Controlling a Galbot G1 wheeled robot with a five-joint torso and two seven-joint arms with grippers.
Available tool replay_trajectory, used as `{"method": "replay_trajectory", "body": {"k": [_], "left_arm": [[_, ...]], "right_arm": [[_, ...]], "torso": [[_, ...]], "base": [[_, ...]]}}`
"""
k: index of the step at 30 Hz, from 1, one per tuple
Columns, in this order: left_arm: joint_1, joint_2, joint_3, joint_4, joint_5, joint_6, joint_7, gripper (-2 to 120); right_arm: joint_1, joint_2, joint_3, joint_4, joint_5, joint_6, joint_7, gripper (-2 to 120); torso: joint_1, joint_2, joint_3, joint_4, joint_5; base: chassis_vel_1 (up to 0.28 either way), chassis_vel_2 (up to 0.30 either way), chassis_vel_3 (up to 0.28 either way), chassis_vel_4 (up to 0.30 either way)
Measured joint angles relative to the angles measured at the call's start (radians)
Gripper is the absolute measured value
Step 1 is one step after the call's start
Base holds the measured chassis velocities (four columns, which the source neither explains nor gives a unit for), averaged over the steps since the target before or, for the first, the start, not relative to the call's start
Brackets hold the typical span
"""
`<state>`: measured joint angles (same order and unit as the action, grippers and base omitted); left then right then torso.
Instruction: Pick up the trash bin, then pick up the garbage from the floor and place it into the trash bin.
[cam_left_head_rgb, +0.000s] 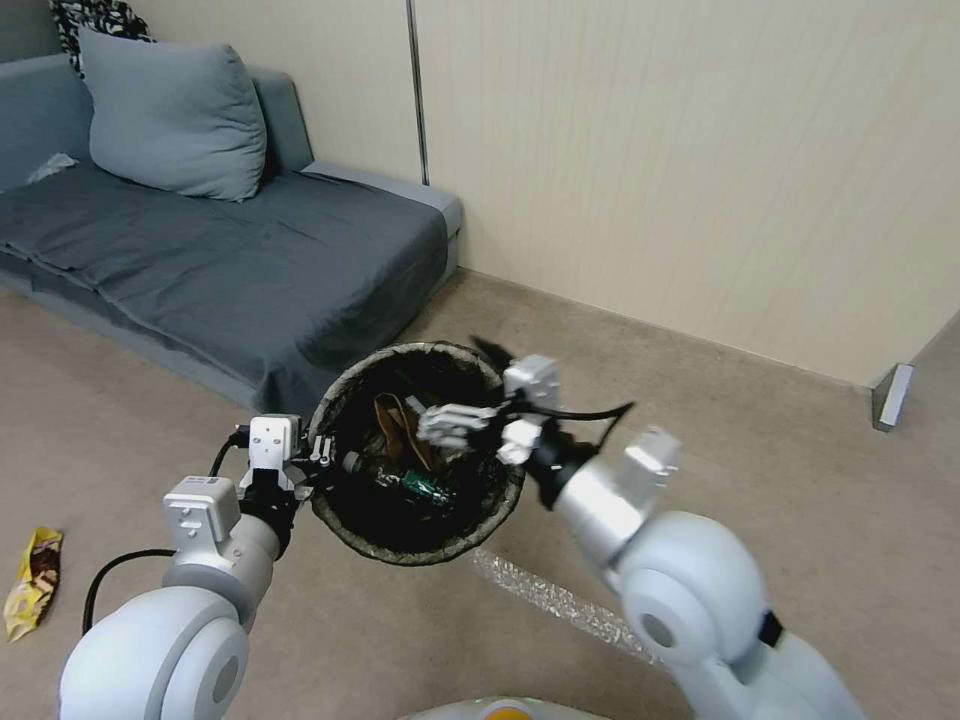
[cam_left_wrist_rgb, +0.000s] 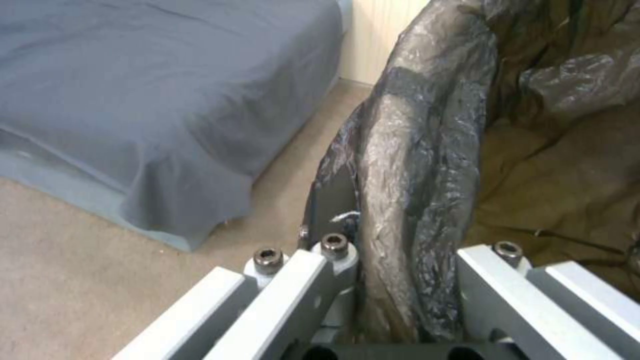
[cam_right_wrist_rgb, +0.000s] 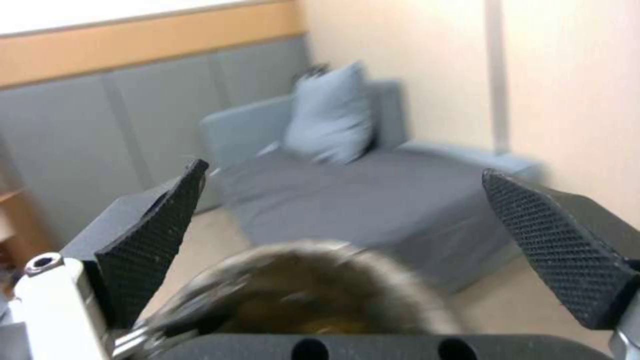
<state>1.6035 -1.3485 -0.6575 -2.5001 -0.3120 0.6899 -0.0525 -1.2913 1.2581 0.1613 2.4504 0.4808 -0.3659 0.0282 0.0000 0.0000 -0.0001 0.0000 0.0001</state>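
So the main thing in the room is a grey sofa (cam_left_head_rgb: 230, 250), low and wide, with a dark grey throw draped over the seat. A big blue-grey cushion (cam_left_head_rgb: 175, 115) leans against its backrest, and a patterned black-and-white one (cam_left_head_rgb: 95, 18) peeks out behind that. Right behind the sofa is a cream wall (cam_left_head_rgb: 700, 150) with a thin metal strip (cam_left_head_rgb: 417, 90) running down it. Beige carpet (cam_left_head_rgb: 700, 400) spreads out in front.

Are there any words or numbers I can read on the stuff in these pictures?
None can be read.
Bottle inside the trash bin: its green label is too small to read.
Yellow wrapper on the floor: print too small to read.
Right gripper, open over the bin: no markings.
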Motion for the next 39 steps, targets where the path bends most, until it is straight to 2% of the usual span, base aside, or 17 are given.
{"method": "replay_trajectory", "body": {"k": [4,5,8,9,13,14,16,18,22,26,31,39], "left_arm": [[-0.004,0.001,-0.018,0.000,0.010,-0.005,0.012,1],[-0.004,0.001,-0.018,0.000,0.010,-0.005,0.012,1],[-0.006,0.009,-0.028,0.000,0.015,-0.007,0.019,1],[-0.006,0.009,-0.028,0.000,0.015,-0.007,0.019,1],[0.007,0.011,-0.032,0.000,0.057,-0.020,0.034,1],[0.007,0.011,-0.032,0.000,0.057,-0.020,0.034,1],[0.016,0.006,-0.032,0.000,0.085,-0.026,0.039,1],[0.020,0.004,-0.032,0.000,0.090,-0.026,0.040,1],[0.041,-0.007,-0.039,0.000,0.105,-0.025,0.042,1],[0.053,-0.008,-0.040,0.000,0.106,-0.020,0.042,1],[0.057,-0.007,-0.042,0.000,0.116,-0.016,0.047,1],[0.069,-0.014,-0.042,0.000,0.128,-0.015,0.053,1]], "right_arm": [[-0.106,0.005,0.163,0.053,-0.101,0.084,0.008,100],[-0.106,0.005,0.163,0.053,-0.101,0.084,0.008,100],[-0.165,0.028,0.298,0.040,-0.192,0.184,-0.036,100],[-0.165,0.028,0.298,0.040,-0.192,0.184,-0.036,100],[-0.268,0.080,0.420,-0.071,-0.338,0.375,-0.053,100],[-0.268,0.080,0.420,-0.071,-0.338,0.375,-0.053,100],[-0.340,0.105,0.455,-0.121,-0.372,0.468,-0.056,100],[-0.365,0.110,0.464,-0.138,-0.375,0.497,-0.056,100],[-0.458,0.109,0.492,-0.213,-0.383,0.616,-0.041,100],[-0.511,0.110,0.504,-0.255,-0.384,0.679,-0.032,100],[-0.546,0.110,0.501,-0.283,-0.382,0.728,-0.020,100],[-0.555,0.103,0.512,-0.291,-0.364,0.743,-0.008,100]], "torso": [[0.000,0.000,0.000,-0.0001,0.0001],[0.000,0.000,0.000,-0.0001,0.0001],[0.000,0.000,0.000,0.0001,-0.0002],[0.000,0.000,0.000,0.0001,-0.0002],[0.000,0.000,0.000,0.0001,0.0001],[0.000,0.000,0.000,0.0001,0.0001],[0.000,0.000,0.000,0.0000,0.0001],[0.000,0.000,0.000,-0.0001,0.0001],[0.000,0.000,0.000,0.0002,-0.0001],[0.000,0.000,0.000,-0.0001,-0.0001],[0.000,0.000,0.000,0.0000,-0.0001],[0.000,0.000,0.000,0.0001,-0.0001]], "base": [[0.000,0.000,0.000,0.000],[0.000,0.000,0.000,0.000],[0.000,0.000,0.000,0.000],[0.000,0.000,0.000,0.000],[0.000,0.000,0.000,0.000],[0.000,0.000,0.000,0.000],[0.000,0.000,0.000,0.000],[0.000,0.000,0.000,0.000],[0.000,0.000,0.000,0.000],[0.000,0.000,0.000,0.000],[0.000,0.000,0.000,0.000],[0.000,0.000,0.000,0.000]]}}
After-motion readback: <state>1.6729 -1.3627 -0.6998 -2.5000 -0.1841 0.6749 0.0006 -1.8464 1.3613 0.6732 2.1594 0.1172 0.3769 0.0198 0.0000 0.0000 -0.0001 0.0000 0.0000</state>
